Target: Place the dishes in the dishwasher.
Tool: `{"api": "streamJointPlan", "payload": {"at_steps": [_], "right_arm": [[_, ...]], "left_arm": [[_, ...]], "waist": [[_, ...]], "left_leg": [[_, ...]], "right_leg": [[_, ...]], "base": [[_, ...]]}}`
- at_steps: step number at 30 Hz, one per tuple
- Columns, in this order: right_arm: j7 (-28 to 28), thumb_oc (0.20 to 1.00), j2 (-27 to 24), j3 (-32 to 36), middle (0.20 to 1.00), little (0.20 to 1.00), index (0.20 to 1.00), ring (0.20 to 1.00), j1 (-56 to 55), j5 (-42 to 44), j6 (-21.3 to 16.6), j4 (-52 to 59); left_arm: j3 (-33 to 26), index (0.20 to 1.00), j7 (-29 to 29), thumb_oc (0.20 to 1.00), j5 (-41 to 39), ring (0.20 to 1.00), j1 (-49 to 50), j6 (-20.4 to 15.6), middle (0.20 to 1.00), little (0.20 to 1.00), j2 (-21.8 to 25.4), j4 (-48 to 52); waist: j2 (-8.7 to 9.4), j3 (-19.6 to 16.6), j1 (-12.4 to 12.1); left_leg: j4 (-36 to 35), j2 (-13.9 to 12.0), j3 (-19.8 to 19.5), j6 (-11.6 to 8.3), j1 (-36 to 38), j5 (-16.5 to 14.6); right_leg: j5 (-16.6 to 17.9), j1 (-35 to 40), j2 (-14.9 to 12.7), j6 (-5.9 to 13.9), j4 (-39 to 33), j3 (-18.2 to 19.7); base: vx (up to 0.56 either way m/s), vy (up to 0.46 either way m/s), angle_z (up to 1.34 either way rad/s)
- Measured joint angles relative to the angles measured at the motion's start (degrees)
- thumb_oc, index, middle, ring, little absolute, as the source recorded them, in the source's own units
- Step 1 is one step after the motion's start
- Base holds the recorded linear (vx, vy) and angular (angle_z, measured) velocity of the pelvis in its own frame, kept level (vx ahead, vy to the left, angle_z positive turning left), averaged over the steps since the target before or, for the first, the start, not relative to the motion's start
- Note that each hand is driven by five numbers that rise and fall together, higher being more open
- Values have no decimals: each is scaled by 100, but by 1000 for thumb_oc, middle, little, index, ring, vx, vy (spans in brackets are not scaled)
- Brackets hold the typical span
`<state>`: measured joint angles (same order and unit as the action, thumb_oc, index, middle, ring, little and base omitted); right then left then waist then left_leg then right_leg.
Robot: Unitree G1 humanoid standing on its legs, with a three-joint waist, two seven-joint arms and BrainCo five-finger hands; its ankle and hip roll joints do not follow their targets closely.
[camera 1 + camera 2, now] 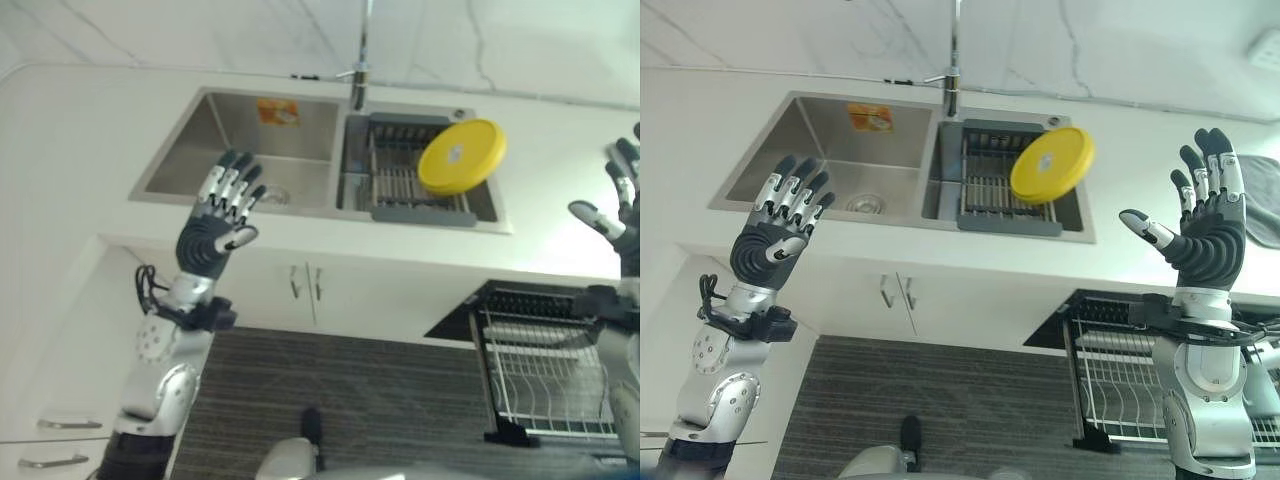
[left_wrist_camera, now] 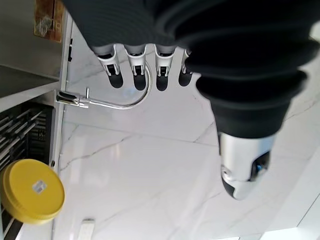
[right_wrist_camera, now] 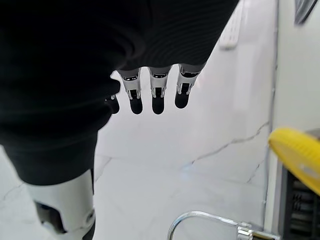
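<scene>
You have both the left robot hand [image 1: 780,215] and right robot hand [image 1: 1205,225] spread empty, well apart; the yellow plate [image 1: 1051,164] leans on the sink rack's [image 1: 990,190] right edge between them.

No print is legible on the sink sticker [image 1: 870,117].

White marble-veined wall [image 1: 790,30] behind a white desk [image 1: 700,120]. Double-bowl steel sink [image 1: 840,150] set into it, chrome faucet [image 1: 952,75] at the divider between the bowls. White cabinet doors [image 1: 900,295] with two small metal handles below the sink; white drawers [image 1: 50,430] at lower left. Floor is dark grey striped [image 1: 960,400]. Lighting is bright and even. Grey cloth [image 1: 1265,200] on the desk at far right.
</scene>
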<state>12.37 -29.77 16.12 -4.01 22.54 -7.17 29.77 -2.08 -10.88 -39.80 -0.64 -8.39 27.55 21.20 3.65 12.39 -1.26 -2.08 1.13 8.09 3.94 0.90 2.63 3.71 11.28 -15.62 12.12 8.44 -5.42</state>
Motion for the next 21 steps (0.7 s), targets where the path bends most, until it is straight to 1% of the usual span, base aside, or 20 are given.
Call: {"api": "streamJointPlan", "payload": {"at_steps": [1, 2, 3, 4, 5, 6, 7, 8, 9, 10, 11, 12, 13, 14, 15, 16, 18, 19, 20, 21], "right_arm": [[2, 1000, 123, -1, 1000, 1000, 1000, 1000, 8, -4, -2, -14], [2, 1000, 151, -5, 1000, 1000, 1000, 1000, -1, -5, -1, -32], [2, 1000, 152, -12, 1000, 1000, 1000, 1000, -3, -10, -3, -36], [0, 1000, 152, -35, 1000, 1000, 1000, 1000, -7, -11, -3, -37], [2, 1000, 140, -48, 1000, 1000, 1000, 1000, -24, -11, -2, -51], [11, 1000, 161, -51, 1000, 1000, 1000, 1000, -69, -11, -2, -50], [-12, 1000, 145, -80, 1000, 1000, 1000, 1000, -63, -12, -2, -66], [-19, 1000, 138, -141, 1000, 1000, 1000, 1000, -25, -13, -2, -77], [-32, 1000, 122, -245, 1000, 1000, 1000, 1000, -37, -14, -1, -81], [-74, 1000, 96, -277, 1000, 1000, 1000, 1000, -82, -12, -2, -77], [-94, 1000, 17, -273, 1000, 1000, 1000, 1000, -131, -12, -2, -84], [-118, 1000, -17, -237, 1000, 1000, 1000, 1000, -174, -11, -5, -103], [-160, 1000, -20, -183, 1000, 1000, 1000, 1000, -195, 7, -31, -213], [-191, 1000, -20, -143, 1000, 1000, 1000, 1000, -203, 18, -53, -334], [-221, 1000, -18, -137, 1000, 1000, 1000, 1000, -208, 68, -88, -431], [-263, 1000, -18, -136, 1000, 1000, 1000, 1000, -207, 120, -96, -457], [-310, 1000, -20, -139, 1000, 1000, 1000, 1000, -198, 123, -134, -453], [-310, 1000, -4, -171, 1000, 1000, 1000, 1000, -206, 123, -144, -455], [-306, 1000, 22, -218, 1000, 1000, 1000, 1000, -258, 119, -149, -454], [-288, 1000, 9, -221, 1000, 1000, 1000, 1000, -255, 120, -142, -497]], "left_arm": [[-5, 1000, 18, 1000, 75, 1000, -2, 42, 1000, 1000, 29, 39], [-9, 1000, 46, 1000, 123, 1000, -9, 58, 1000, 1000, 48, 39], [-20, 1000, 146, 1000, 339, 1000, -22, 58, 1000, 1000, 55, 34], [-25, 1000, 225, 1000, 512, 1000, -30, 62, 1000, 1000, 107, 25], [-24, 1000, 277, 1000, 593, 1000, 16, 85, 1000, 1000, 108, 23], [-30, 1000, 325, 1000, 732, 1000, 23, 93, 1000, 1000, 139, 39], [-48, 1000, 389, 1000, 754, 1000, 41, 92, 1000, 1000, 142, 79], [-76, 1000, 432, 1000, 782, 1000, 14, 91, 1000, 1000, 147, 83], [-86, 1000, 484, 1000, 813, 1000, 6, 93, 1000, 1000, 117, 68], [-71, 1000, 521, 1000, 929, 1000, 20, 111, 1000, 1000, 100, 75], [-78, 1000, 541, 1000, 967, 1000, 20, 109, 1000, 1000, 110, 90], [-70, 1000, 576, 1000, 976, 1000, 30, 110, 1000, 1000, 129, 95], [-43, 1000, 623, 1000, 1006, 1000, 60, 100, 1000, 1000, 127, 79], [-5, 1000, 641, 1000, 1018, 1000, 69, 102, 1000, 1000, 119, 66], [-5, 1000, 658, 1000, 1125, 1000, 74, 97, 1000, 1000, 96, 63], [1, 1000, 706, 1000, 1199, 1000, 61, 89, 1000, 1000, 39, 51], [196, 1000, 786, 1000, 1237, 1000, 54, 84, 1000, 1000, 33, 25], [242, 1000, 776, 1000, 1292, 1000, 91, 86, 1000, 1000, 28, 20], [234, 1000, 773, 1000, 1394, 1000, 157, 82, 1000, 1000, 40, 21], [249, 1000, 783, 1000, 1399, 1000, 255, 90, 1000, 1000, -66, 28]], "waist": [[-23, -12, -34], [-51, -17, -50], [-61, -23, -46], [-45, -32, -48], [-105, -69, -51], [-143, -90, -39], [-210, -93, -35], [-243, -93, -25], [-221, -106, 42], [-210, -122, 119], [-190, -136, 140], [-149, -167, 184], [-80, -217, 280], [-59, -257, 303], [-43, -304, 364], [-43, -341, 435], [-23, -404, 519], [52, -446, 550], [180, -529, 555], [30, -576, 519]], "left_leg": [[-22, 12, -36, 79, 84, -54], [-27, 6, -75, 154, 147, -105], [-26, 15, -86, 216, 184, -150], [-26, 45, -94, 231, 222, -165], [-13, 53, -100, 222, 255, -190], [37, 61, -113, 230, 263, -200], [-21, 19, -97, 277, 347, -229], [-96, -8, -82, 260, 446, -295], [-126, -6, -37, 241, 502, -307], [-153, -13, 22, 247, 568, -315], [-233, -8, 70, 242, 658, -317], [-267, 29, 85, 235, 669, -319], [-276, 86, 72, 209, 719, -337], [-276, 109, 80, 181, 720, -358], [-276, 106, 74, 125, 723, -395], [-276, 91, 73, 93, 723, -412], [-271, 58, 55, -22, 793, -436], [-264, 55, 44, -126, 882, -501], [-215, 90, 13, -285, 942, -609], [-99, -102, -31, -405, 898, -697]], "right_leg": [[113, -165, -12, 57, 391, 18], [49, -336, -17, 106, 738, 23], [-328, -466, 65, 14, 893, 62], [-258, -640, 175, -173, 991, 49], [-142, -785, 124, -244, 1340, -45], [37, -950, 116, -165, 1628, 51], [238, -1249, 127, -44, 2190, 156], [-134, -1694, 131, -14, 2838, 201], [-545, -1978, 222, -122, 3041, 200], [-730, -2116, 372, -293, 2858, 110], [-866, -2238, 549, -438, 2390, -114], [-848, -2263, 647, -465, 1887, -368], [-747, -2293, 673, -575, 1308, -568], [-601, -2272, 684, -573, 919, -619], [-416, -2307, 695, -560, 534, -563], [-247, -2312, 684, -555, 241, -401], [179, -2121, 587, -529, -392, -159], [385, -1976, 458, -574, -535, -133], [574, -1756, 413, -514, -679, -135], [629, -1688, 597, -570, -799, -149]], "base": [[208, 393, 13], [197, 397, 10], [172, 366, 4], [134, 330, 0], [109, 284, -2], [97, 232, -15], [64, 144, -26], [97, 119, -29], [92, 82, -16], [117, 70, -12], [96, 30, -11], [97, 10, -11], [95, -34, -4], [114, -88, -8], [122, -114, -8], [107, -119, -4], [110, -134, 1], [123, -167, 3], [125, -212, -6], [116, -235, -3]]}}
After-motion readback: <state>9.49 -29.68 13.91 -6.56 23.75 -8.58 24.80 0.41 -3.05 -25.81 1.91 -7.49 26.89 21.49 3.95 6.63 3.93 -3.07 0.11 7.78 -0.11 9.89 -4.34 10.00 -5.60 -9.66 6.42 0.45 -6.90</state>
